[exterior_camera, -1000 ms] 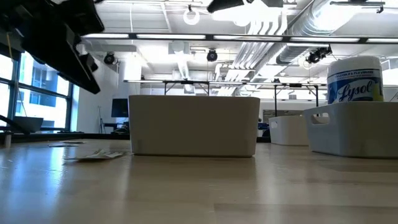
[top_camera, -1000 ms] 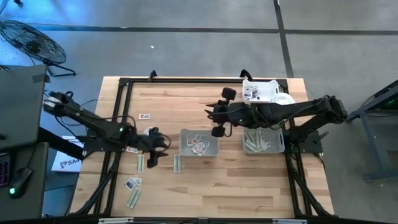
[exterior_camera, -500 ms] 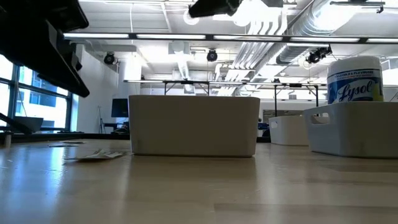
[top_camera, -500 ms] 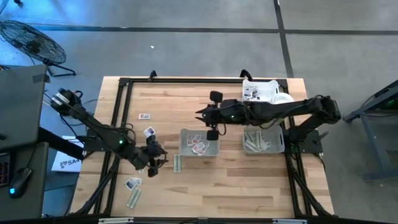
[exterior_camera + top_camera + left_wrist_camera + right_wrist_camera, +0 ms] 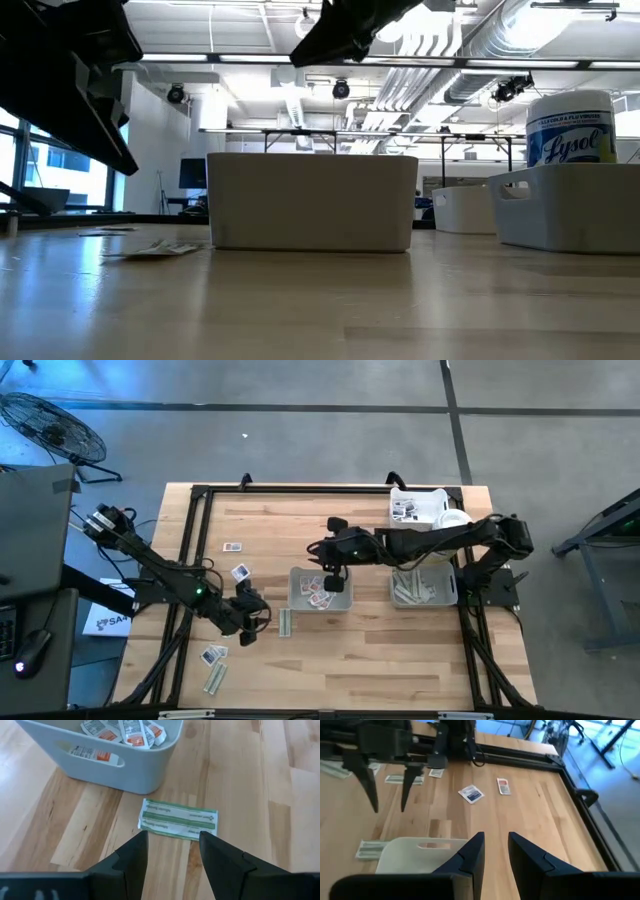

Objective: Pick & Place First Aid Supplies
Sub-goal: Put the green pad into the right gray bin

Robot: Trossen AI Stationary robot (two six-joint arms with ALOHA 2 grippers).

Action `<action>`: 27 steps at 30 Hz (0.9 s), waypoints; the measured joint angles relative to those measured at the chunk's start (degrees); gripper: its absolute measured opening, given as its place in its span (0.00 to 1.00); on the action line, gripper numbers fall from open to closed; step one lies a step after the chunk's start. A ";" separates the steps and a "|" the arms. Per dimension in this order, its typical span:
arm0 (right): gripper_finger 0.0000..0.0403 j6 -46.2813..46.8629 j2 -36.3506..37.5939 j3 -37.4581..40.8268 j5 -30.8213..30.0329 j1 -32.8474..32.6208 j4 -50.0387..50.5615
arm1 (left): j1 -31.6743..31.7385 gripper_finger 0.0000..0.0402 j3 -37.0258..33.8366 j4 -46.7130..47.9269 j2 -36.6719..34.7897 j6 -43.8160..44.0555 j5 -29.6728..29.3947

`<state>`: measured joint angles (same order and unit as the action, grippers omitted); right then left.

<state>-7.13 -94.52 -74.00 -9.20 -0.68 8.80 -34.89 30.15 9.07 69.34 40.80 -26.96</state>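
Green-striped strip packet (image 5: 178, 818) lies flat on the table (image 5: 400, 660), just beside the near wall of the middle grey tray (image 5: 297, 603), which already holds several squarish white packets (image 5: 318, 590) with orange print. The right-hand grey tray (image 5: 452, 598) holds a batch of long pale strips (image 5: 415, 586). Still loose on the table: a strip at the middle tray's left side (image 5: 285, 622), two squarish packets farther back (image 5: 232, 547) (image 5: 240, 572), and two squarish packets plus a strip near the front-left (image 5: 212, 655) (image 5: 214, 678). Left gripper (image 5: 172, 845) hangs low over the green-striped strip, fingers partly open, nothing between them — poised to straddle it, no contact seen. Right gripper (image 5: 335, 580) sits above the middle tray; in its wrist view the fingers stand partly apart with nothing visible between them. Judgement: sorting is partly done — roughly half a dozen packets remain outside the trays, the strip under the left gripper likely next.
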 joint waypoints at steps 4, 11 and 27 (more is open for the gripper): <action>0.20 -0.69 -0.02 0.00 -0.71 -0.51 0.52 | 0.00 0.43 0.02 0.12 0.82 -0.06 0.71; 0.34 -5.68 -0.04 0.00 -1.56 -4.90 0.19 | 0.00 0.43 0.02 -1.35 3.90 -1.40 0.72; 0.36 -4.03 -0.05 23.88 3.57 -12.06 -51.07 | 4.84 0.43 0.04 -8.46 13.90 7.34 -2.48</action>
<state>-11.16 -94.57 -50.12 -5.63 -12.74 -42.26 -30.05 30.20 0.61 83.24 48.14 -29.44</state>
